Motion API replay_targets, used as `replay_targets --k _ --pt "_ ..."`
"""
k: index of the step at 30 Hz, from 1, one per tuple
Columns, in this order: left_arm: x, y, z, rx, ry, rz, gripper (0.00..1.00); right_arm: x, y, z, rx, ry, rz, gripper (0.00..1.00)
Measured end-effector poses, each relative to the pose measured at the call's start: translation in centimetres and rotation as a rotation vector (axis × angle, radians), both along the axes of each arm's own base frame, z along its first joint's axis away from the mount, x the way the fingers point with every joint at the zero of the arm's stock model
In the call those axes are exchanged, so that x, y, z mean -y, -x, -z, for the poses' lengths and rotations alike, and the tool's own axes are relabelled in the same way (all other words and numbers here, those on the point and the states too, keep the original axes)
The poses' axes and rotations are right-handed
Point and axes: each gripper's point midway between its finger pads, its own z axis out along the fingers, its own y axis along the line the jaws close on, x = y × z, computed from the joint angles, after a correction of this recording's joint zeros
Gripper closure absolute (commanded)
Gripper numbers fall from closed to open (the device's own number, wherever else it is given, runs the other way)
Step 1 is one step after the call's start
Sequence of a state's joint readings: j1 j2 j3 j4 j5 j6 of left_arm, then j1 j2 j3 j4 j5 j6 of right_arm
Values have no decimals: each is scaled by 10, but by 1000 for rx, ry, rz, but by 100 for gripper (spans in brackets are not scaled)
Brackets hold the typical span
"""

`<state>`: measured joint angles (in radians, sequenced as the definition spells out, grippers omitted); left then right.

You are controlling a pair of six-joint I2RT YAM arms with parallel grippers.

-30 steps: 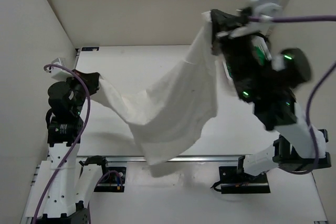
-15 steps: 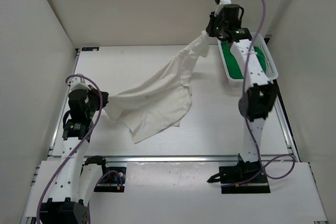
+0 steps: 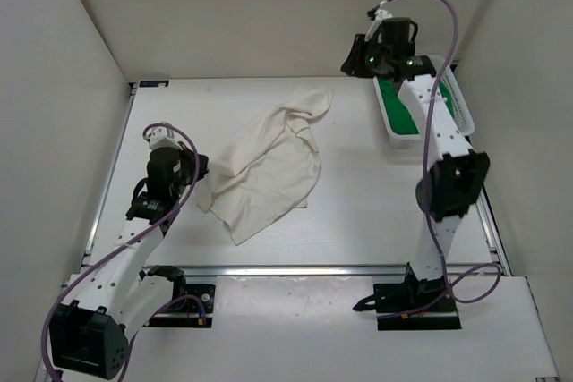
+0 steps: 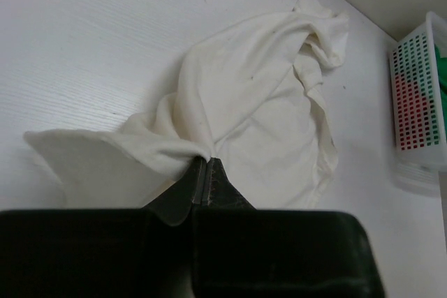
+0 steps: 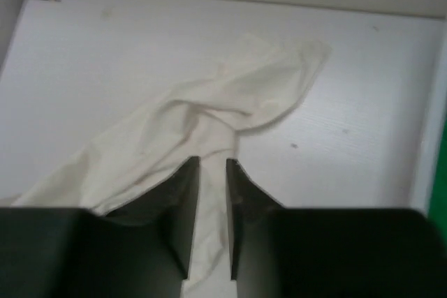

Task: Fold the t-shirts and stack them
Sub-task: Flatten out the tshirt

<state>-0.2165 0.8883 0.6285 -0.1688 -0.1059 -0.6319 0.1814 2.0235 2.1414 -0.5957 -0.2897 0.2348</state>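
the left pincer (image 4: pixel 202 167) is pinched tight on an edge of the white t-shirt (image 3: pixel 269 163), low over the table (image 3: pixel 376 203). the rest of the shirt lies rumpled ahead of that pincer and off to its right, and it is twisted into a rope at the end farthest from it. the right pincer (image 5: pixel 211 167) hangs high, its jaws a narrow slot apart with nothing between them. the twisted end of the shirt lies on the table below and ahead of it, not touching. just to the right of the right pincer sits the basket (image 3: pixel 464 112) with the green t-shirt (image 3: pixel 394 109) inside. in the left wrist view a red t-shirt (image 4: pixel 412 102) shows through the mesh too.

the step in hand looks like spreading the shirt flat before any fold. to do it well, the right pincer should come down on a single edge layer at the bunched end, not the whole knot. then both pincers should draw apart until the cloth lies smooth, with the left grip staying on the edge alone.
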Motion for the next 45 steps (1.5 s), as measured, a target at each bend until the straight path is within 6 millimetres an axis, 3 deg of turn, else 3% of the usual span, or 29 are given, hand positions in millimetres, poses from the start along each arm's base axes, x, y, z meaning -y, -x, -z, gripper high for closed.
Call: replay_targets --k 1,3,4,6,7,8,12,15,22,23,24,26,30,34,35,37,38,39,42,45 --pt "-2 0 -2 8 4 -7 100 -19 33 -4 2 10 -25 85" --pt "-6 2 -7 31 11 -20 100 -58 81 -2 25 22 -92 89" --pt "-8 3 -10 42 13 -26 100 -78 109 7 20 23 -135 91" --pt "-11 6 -13 59 16 -35 100 -117 166 42 -36 5 -251 88" --pt "-12 8 -14 67 16 -38 100 -121 184 67 -86 4 -274 75" --pt "-14 10 -14 68 15 -42 100 -116 196 98 -146 -1 -266 71" --pt "-16 17 -5 59 8 -42 100 -57 225 212 -391 17 -109 58" --pt "-15 20 2 43 2 -37 100 -30 246 254 -502 -4 -31 54" --pt "-13 39 19 35 -25 -32 100 -68 206 262 -443 -138 -67 59" --pt "-8 43 25 25 -31 -19 100 -72 200 261 -434 -144 -69 67" --pt "-3 46 31 15 -35 -3 100 -75 194 262 -427 -150 -70 83" --pt "11 54 45 -11 -44 37 100 -79 186 266 -432 -162 -71 100" --pt "32 69 68 -64 -52 101 100 -61 176 267 -454 -184 -20 100" --pt "47 80 88 -87 -22 133 97 -10 154 246 -422 -210 96 100" --pt "52 84 94 -96 -14 147 95 6 146 237 -402 -221 132 96" --pt "65 93 107 -119 -1 188 83 33 130 221 -359 -234 190 75" --pt "70 96 111 -132 0 204 81 43 124 215 -342 -236 211 72" --pt "75 99 115 -145 -1 218 72 51 118 210 -327 -238 229 70" --pt "78 102 117 -156 1 231 54 54 118 209 -326 -235 235 69" --pt "54 84 102 -107 48 134 48 46 134 217 -351 -229 219 69"
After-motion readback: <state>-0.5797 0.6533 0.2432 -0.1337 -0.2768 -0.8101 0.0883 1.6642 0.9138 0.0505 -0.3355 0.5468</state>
